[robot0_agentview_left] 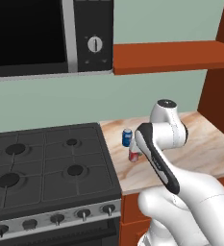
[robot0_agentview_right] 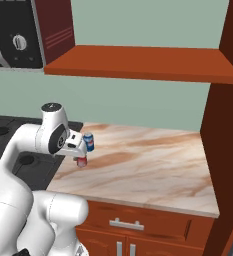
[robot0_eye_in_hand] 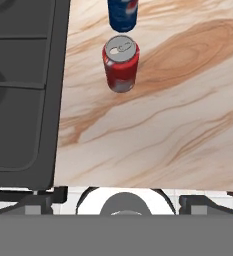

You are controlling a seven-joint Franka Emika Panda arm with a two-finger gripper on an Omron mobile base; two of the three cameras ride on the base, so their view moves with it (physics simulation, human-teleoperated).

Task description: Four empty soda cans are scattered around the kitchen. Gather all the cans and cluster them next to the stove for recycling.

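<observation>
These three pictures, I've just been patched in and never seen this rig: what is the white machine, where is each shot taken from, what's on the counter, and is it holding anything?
The white machine is a robot arm on a base that can drive. Two pictures come from cameras on that base, behind the arm to its left and to its right. The third looks down from the arm's hand.

On the beige countertop stand two upright soda cans, close beside the black stove: a red can and a blue can just beyond it. A microwave hangs above the stove.

The jaws are wide open and hold nothing; the hand is above the counter, looking down on the red can.
</observation>
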